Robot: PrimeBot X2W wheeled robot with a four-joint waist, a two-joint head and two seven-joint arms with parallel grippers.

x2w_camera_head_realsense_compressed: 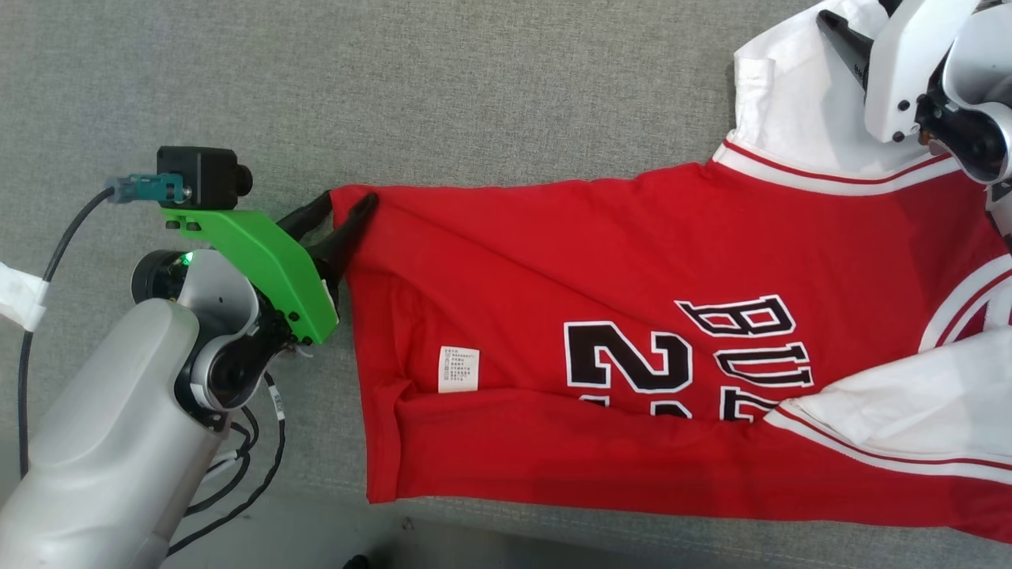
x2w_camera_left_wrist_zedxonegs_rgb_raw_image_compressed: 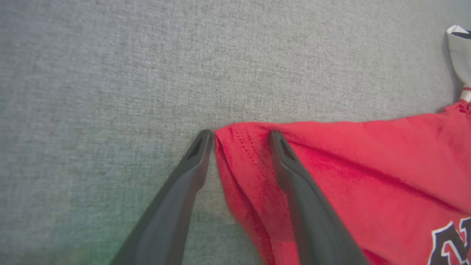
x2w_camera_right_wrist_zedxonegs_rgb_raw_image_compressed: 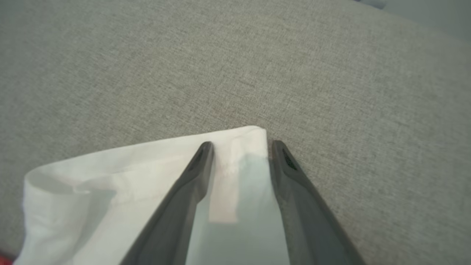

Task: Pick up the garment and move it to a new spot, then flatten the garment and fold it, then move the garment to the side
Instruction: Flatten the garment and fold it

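The garment [x2w_camera_head_realsense_compressed: 553, 276] is a red jersey with white sleeves. It lies spread out on the grey fabric surface [x2w_camera_head_realsense_compressed: 395, 95], and its small white care label [x2w_camera_head_realsense_compressed: 458, 369] faces up. All places here are given from that label.

Just to the robot's right of the label sits black lettering [x2w_camera_head_realsense_compressed: 688, 356] outlined in white. Further right, one white sleeve [x2w_camera_head_realsense_compressed: 909, 403] is folded in over the red cloth. On the label's left runs the hem, which crosses the surface from its far corner to a near corner by the surface's front edge.

The left gripper [x2w_camera_head_realsense_compressed: 348, 201] is at the hem's far corner, up and to the left of the label. Its jaws are spread wide and straddle the corner. In the left wrist view one finger [x2w_camera_left_wrist_zedxonegs_rgb_raw_image_compressed: 184, 176] rests on bare grey fabric just outside the red edge, and the other lies on top of the cloth. Nothing is pinched between them. A green bracket [x2w_camera_head_realsense_compressed: 261, 253] on that wrist carries a black camera [x2w_camera_head_realsense_compressed: 198, 175].

The right gripper [x2w_camera_right_wrist_zedxonegs_rgb_raw_image_compressed: 241, 145] is well away from the label, up and to its right, over the other white sleeve [x2w_camera_right_wrist_zedxonegs_rgb_raw_image_compressed: 110, 176]. Its jaws are also wide apart — one finger is on the white cloth, and the other is on the grey surface just past the sleeve's corner. The sleeve lies loose between them and is not gripped.
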